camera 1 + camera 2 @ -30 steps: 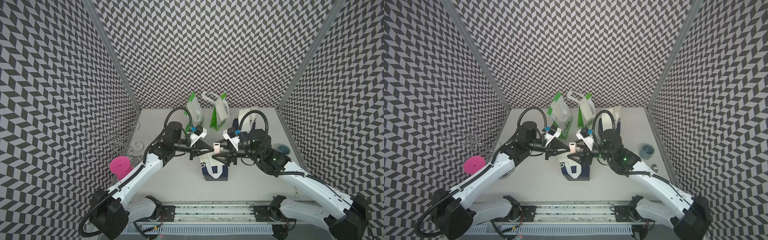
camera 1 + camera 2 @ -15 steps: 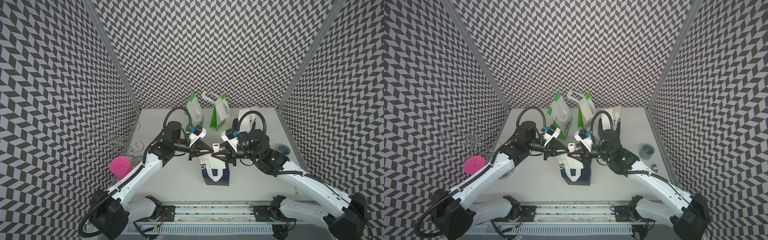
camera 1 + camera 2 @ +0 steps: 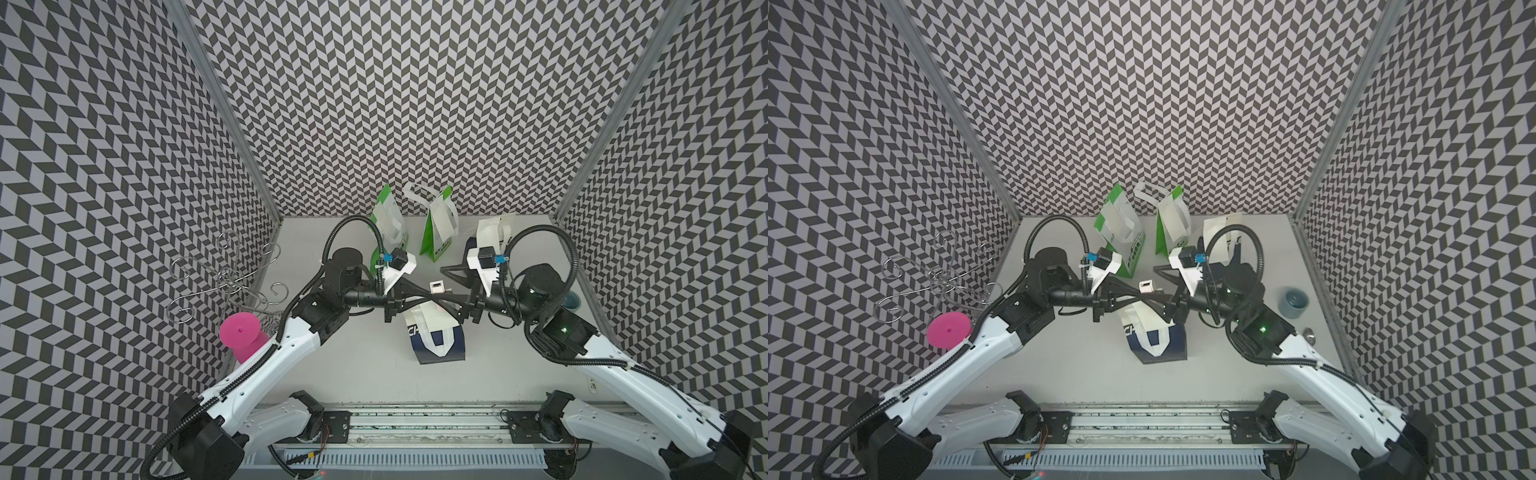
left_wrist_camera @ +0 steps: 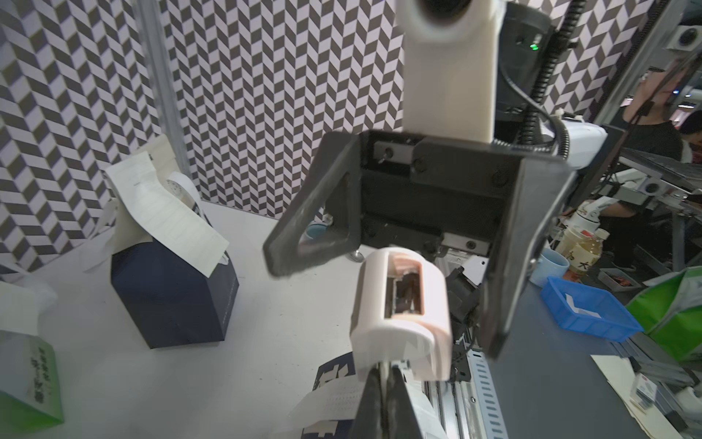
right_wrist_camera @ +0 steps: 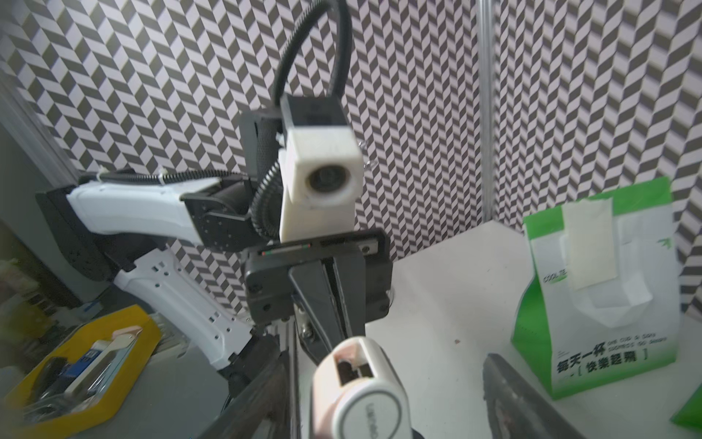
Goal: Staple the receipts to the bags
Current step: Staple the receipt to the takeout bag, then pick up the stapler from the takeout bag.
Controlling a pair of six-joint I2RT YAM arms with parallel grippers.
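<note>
Two jaw states: left gripper [image 4: 381, 403] clamped shut, right gripper [image 4: 385, 300] spread about the stapler [image 5: 361, 391]. Receipt [image 3: 437, 319] likely limp; pinch at navy bag [image 3: 455, 347] rim.

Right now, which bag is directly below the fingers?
The front navy bag, alone in the middle beneath them; the green bags and second navy bag stand by the back wall.

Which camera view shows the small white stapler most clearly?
The left wrist view: the stapler is large and almost whole, and its inside mechanism can be seen. The right wrist view shows it close, but the picture edge cuts it off. In both top views it is only a tiny white block.
</note>
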